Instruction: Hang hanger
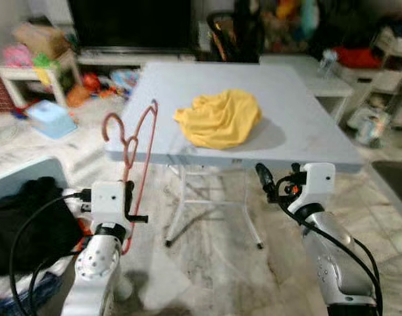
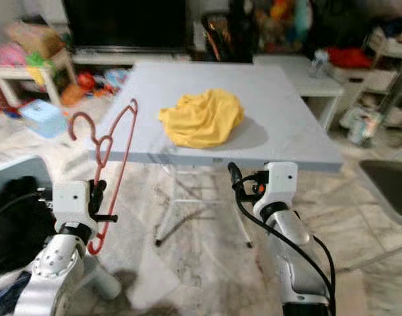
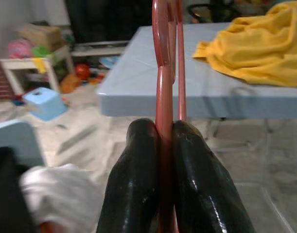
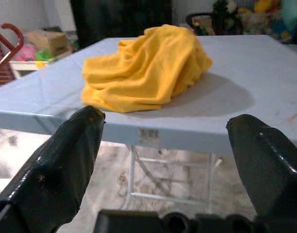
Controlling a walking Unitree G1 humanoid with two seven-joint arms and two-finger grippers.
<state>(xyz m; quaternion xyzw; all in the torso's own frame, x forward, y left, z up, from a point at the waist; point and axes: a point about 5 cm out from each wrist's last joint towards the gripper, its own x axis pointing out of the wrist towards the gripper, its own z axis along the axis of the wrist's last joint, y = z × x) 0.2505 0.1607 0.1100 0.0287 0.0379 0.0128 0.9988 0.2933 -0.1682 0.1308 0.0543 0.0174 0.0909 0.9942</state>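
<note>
Cluttered room, table with a yellow shirt at 12 o'clock; left gripper pinches the hanger thinly, so it might swivel or slip, right gripper spread empty.

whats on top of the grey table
A crumpled yellow cloth lies on the grey table, near its front edge. Anything beneath the cloth is covered. The left gripper holds a red hanger short of the table.

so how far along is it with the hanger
Done: the left gripper has the red hanger clamped between its fingers, held upright short of the table. In hand: the right gripper is open, facing the yellow shirt, which lies crumpled on the table. Left: getting the shirt onto the hanger, probably.
</note>
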